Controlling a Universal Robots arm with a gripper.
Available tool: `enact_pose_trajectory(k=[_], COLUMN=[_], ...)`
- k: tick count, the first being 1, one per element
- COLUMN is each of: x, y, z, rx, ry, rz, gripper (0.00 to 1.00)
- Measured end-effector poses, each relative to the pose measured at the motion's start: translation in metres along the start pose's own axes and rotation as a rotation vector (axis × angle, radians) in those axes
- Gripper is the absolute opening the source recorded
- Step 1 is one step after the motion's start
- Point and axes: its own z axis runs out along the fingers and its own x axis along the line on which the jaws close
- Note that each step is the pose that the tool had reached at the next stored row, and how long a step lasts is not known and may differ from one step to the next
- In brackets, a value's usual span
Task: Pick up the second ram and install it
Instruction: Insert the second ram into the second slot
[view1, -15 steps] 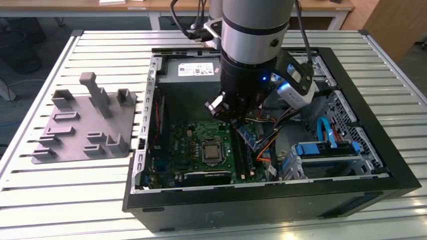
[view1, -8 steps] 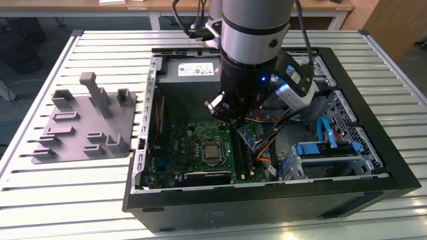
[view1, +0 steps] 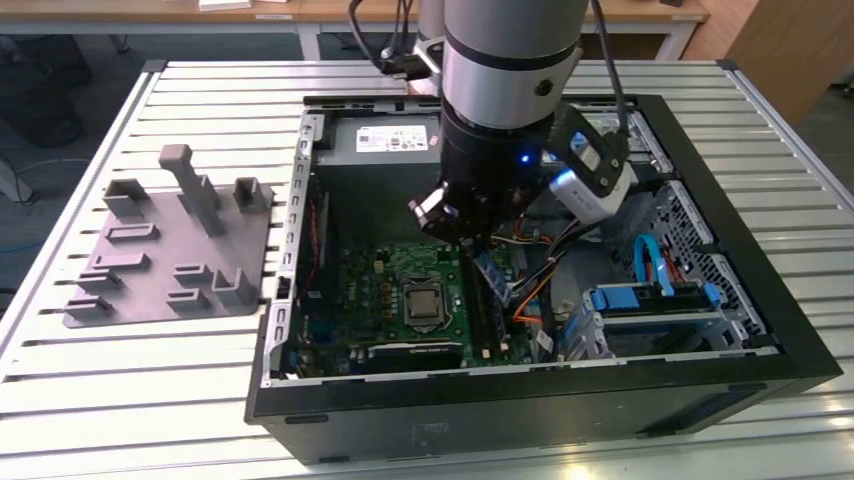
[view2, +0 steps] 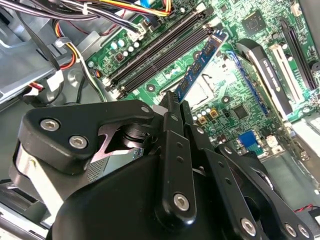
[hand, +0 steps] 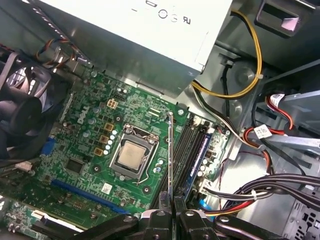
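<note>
My gripper (view2: 173, 105) is shut on the second ram (view2: 201, 61), a thin dark-blue stick with black chips that juts out past the fingertips. In the first wrist view the stick (hand: 171, 155) appears edge-on as a thin line, clamped between the fingers (hand: 161, 220). It hangs above the long black memory slots (hand: 186, 145), beside the silver processor socket (hand: 131, 156) on the green motherboard (hand: 85, 130). It does not touch the slots. In the exterior view the gripper (view1: 462, 236) hovers inside the open computer case with the stick (view1: 493, 273) below it.
The black case wall (view1: 747, 260) surrounds the work area. A grey power supply (view1: 380, 140) sits at the back. Coloured cable bundles (hand: 245, 85) and a blue drive bay (view1: 654, 300) crowd one side. A grey pegged tray (view1: 174, 240) lies on the slatted table at the exterior view's left.
</note>
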Motion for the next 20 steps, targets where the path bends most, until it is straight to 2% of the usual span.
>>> enact_pose_trajectory(k=[20], x=[0.0], y=[0.0], z=[0.0004], rx=[0.0047], ry=[-0.0027], rz=[0.098], gripper=[0.14])
